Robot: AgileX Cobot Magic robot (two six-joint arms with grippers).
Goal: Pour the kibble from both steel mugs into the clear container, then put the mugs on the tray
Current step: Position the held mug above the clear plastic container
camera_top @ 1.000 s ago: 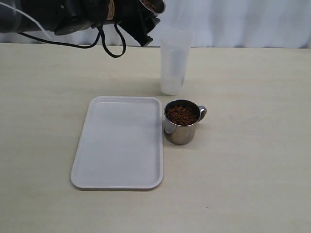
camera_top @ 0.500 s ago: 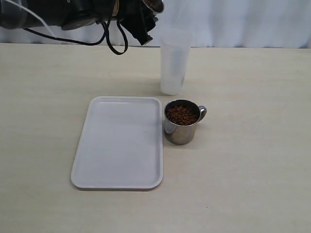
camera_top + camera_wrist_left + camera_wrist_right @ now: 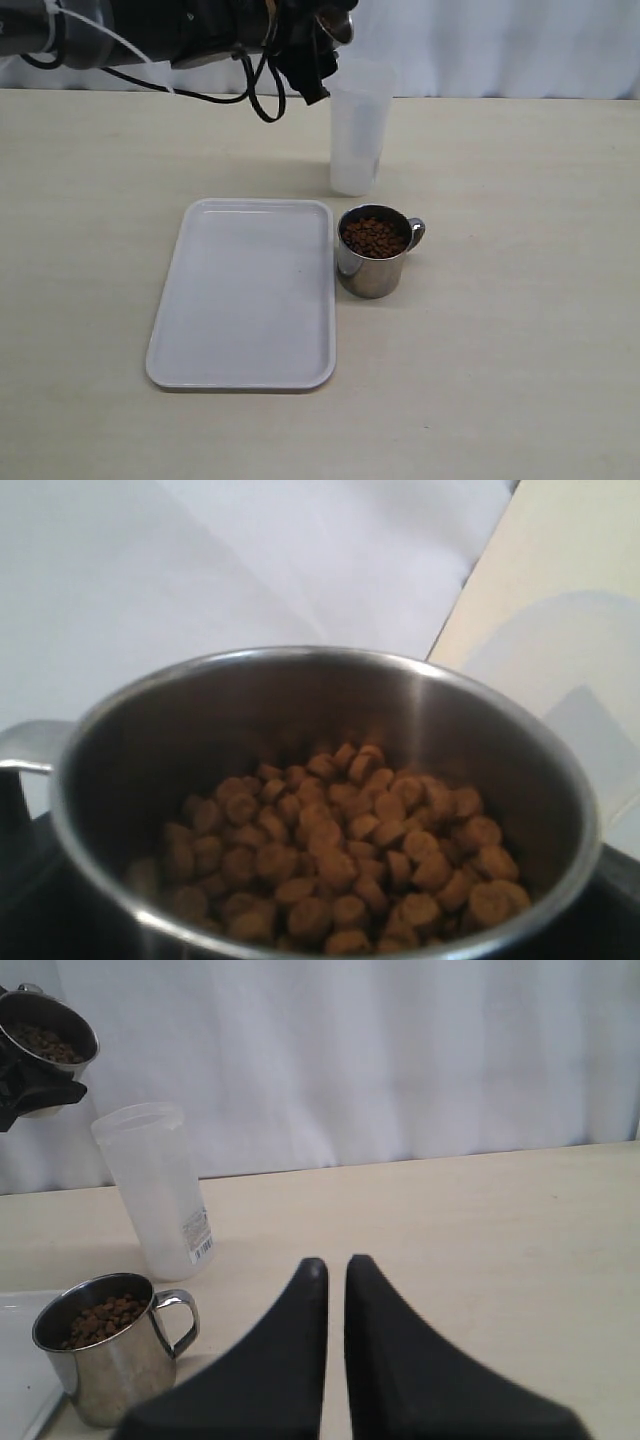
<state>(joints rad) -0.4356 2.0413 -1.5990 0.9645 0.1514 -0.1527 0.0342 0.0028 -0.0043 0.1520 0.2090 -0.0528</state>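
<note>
Left gripper (image 3: 312, 45), upper middle of the exterior frame, is gripping the raised shiny stainless-steel mug (image 3: 338, 20) with jaws spread wide round its body, holding it high beside the rim of the tall translucent plastic container (image 3: 358, 130) — likely lining up a pour. The small dark-brown kibble (image 3: 340, 850) is lying inside, unspilled. Second full steel mug (image 3: 375, 250) is waiting at centre, just beside the flat white rectangular tray (image 3: 245, 300). Right gripper (image 3: 336, 1270) is idling — fingers pressed together, empty.

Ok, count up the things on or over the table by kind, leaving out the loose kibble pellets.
Steel mugs: 2, one standing, one up in the air
Clear container: 1
Tray: 1
Total: 4
</note>
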